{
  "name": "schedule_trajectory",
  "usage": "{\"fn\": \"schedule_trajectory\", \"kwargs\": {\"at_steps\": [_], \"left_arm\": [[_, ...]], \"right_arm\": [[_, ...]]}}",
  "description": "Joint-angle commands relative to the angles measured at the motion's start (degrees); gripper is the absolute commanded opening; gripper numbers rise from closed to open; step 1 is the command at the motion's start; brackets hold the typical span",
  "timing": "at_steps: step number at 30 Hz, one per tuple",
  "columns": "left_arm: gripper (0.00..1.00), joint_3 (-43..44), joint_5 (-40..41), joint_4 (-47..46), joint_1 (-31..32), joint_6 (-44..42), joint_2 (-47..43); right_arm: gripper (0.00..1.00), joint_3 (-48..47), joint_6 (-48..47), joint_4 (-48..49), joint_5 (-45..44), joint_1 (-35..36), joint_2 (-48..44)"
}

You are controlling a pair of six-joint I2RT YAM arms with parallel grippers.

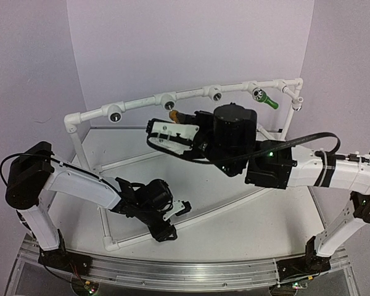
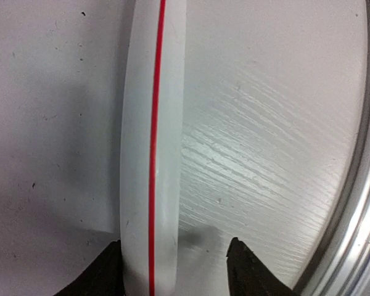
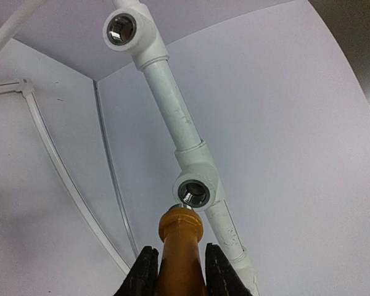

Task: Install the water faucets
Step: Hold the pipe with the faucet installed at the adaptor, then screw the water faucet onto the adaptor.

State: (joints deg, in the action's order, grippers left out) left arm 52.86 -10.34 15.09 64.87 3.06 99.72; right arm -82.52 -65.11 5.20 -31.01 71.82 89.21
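A yellow-orange faucet is held upright in my right gripper, which is shut on its body. Its metal tip sits just below a dark round socket of the white pipe frame, touching or nearly touching the rim. From above, the same faucet is at a socket in the middle of the top bar. A green faucet sticks out of a socket near the bar's right end. My left gripper is open and low, astride a white pipe with a red stripe.
The white pipe frame runs in an arc along the back, with legs and base pipes on the table. Further sockets face forward. A metal rail edges the table near the left gripper.
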Motion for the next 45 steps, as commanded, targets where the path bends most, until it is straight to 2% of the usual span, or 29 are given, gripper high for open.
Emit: {"fn": "schedule_trajectory", "kwargs": {"at_steps": [1,3,5,7,11,15,29,45], "left_arm": [[0.51,1.13,8.77,-4.62,1.18,-2.00,3.03],[0.43,-0.01,9.75,-6.03,1.48,-2.91,3.49],[0.30,-0.80,9.77,-6.96,1.47,-2.98,3.72],[0.21,-2.05,9.80,-8.18,1.47,-3.74,3.68],[0.12,-4.17,9.31,-10.33,1.47,-4.71,4.20],[0.02,-5.51,6.91,-12.34,1.54,-4.27,5.43],[0.00,-7.51,5.47,-14.21,1.55,-4.79,6.98],[0.00,-7.69,5.00,-14.35,1.57,-4.73,6.97]], "right_arm": [[0.00,8.39,-16.73,23.76,-7.38,2.46,-0.26],[0.00,11.04,-20.99,29.49,-7.73,2.53,-0.20],[0.00,11.39,-23.47,30.53,-8.17,2.53,0.51],[0.00,12.73,-27.34,34.08,-7.59,2.68,1.23],[0.00,12.93,-33.95,41.16,-8.15,2.72,3.71],[0.00,10.98,-34.21,40.91,-8.32,1.89,5.29],[0.00,7.07,-29.76,35.04,-2.31,-2.97,6.45],[0.00,4.63,-26.34,31.88,-0.76,-3.93,8.05]]}}
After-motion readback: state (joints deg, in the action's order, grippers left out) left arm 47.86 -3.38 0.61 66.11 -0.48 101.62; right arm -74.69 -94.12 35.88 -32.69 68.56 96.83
